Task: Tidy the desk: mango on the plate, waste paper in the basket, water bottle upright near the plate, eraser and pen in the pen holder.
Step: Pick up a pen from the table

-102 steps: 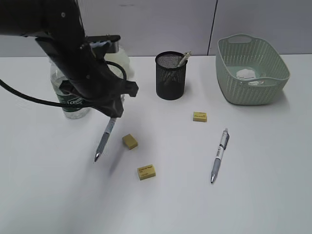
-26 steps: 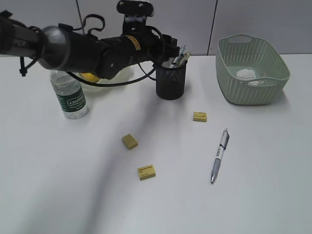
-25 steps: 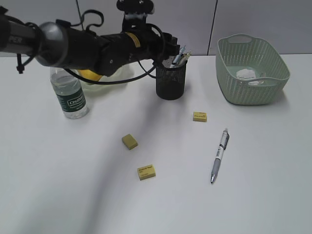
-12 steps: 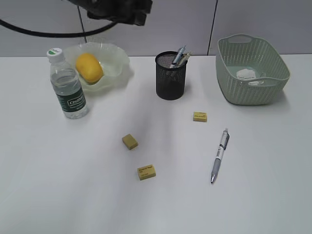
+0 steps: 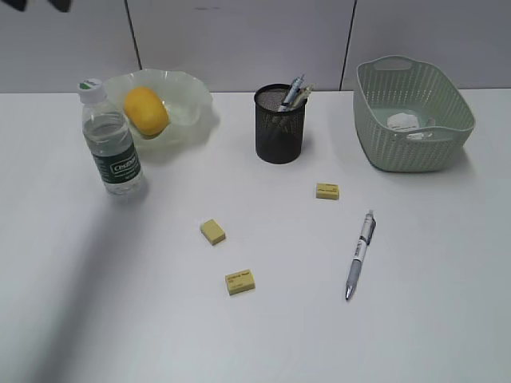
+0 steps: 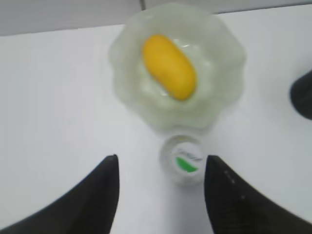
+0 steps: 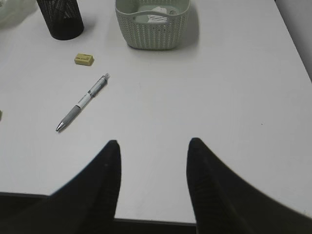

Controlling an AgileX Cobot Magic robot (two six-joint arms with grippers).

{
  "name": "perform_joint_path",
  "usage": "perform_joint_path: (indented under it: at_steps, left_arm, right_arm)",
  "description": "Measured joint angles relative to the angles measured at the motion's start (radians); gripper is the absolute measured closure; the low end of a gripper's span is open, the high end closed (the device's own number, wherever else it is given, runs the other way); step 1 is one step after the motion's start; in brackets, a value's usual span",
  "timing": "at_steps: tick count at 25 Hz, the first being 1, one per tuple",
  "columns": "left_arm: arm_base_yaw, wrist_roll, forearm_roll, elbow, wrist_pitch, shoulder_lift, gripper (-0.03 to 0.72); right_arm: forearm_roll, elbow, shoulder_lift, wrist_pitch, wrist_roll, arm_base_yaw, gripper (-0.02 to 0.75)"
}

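Observation:
The mango (image 5: pixel 147 110) lies on the ruffled green plate (image 5: pixel 194 99). Next to it the water bottle (image 5: pixel 112 148) stands upright. The black pen holder (image 5: pixel 280 124) has pens sticking out of it. One pen (image 5: pixel 359 254) lies on the desk (image 5: pixel 447 303), with three yellow erasers (image 5: pixel 327 191) (image 5: pixel 212 231) (image 5: pixel 240 281) around it. The waste paper (image 5: pixel 403 121) sits in the basket (image 5: pixel 415 144). My left gripper (image 6: pixel 162 158) hangs open and empty high above the bottle cap (image 6: pixel 187 162). At the desk's near edge my right gripper (image 7: pixel 154 141) is open and empty, far from the pen (image 7: pixel 83 101).
A grey wall runs behind the desk. In the exterior view only a dark bit of the left arm (image 5: pixel 48 4) shows at the top left corner. The right wrist view shows the eraser (image 7: pixel 84 59), the pen holder (image 7: pixel 61 19) and the basket (image 7: pixel 153 29) beyond the pen.
My left arm carried a pen to the pen holder, left it there, then pulled up and left, almost out of the exterior view. The plate and mango are uncovered now.

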Motion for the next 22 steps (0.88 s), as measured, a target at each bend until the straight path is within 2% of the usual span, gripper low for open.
perform_joint_path:
  at_steps: [4, 7, 13, 16, 22]
  left_arm:
    - [0.159, 0.033, -0.008, -0.001, 0.074, 0.000, 0.260]
    - [0.228, 0.057, -0.017, -0.001, 0.118, 0.005, 0.260]
    - [0.228, 0.066, -0.025, 0.034, 0.155, -0.022, 0.260]
    - [0.224, 0.067, -0.050, 0.164, 0.149, -0.138, 0.260]
    - [0.224, 0.067, -0.055, 0.518, 0.089, -0.419, 0.260]
  right_arm:
    - [0.000, 0.000, 0.000, 0.000, 0.000, 0.000, 0.374]
    - [0.000, 0.000, 0.000, 0.000, 0.000, 0.000, 0.374]
    - [0.000, 0.000, 0.000, 0.000, 0.000, 0.000, 0.374]
    - [0.000, 0.000, 0.000, 0.000, -0.005, 0.000, 0.374]
    - [0.000, 0.000, 0.000, 0.000, 0.000, 0.000, 0.374]
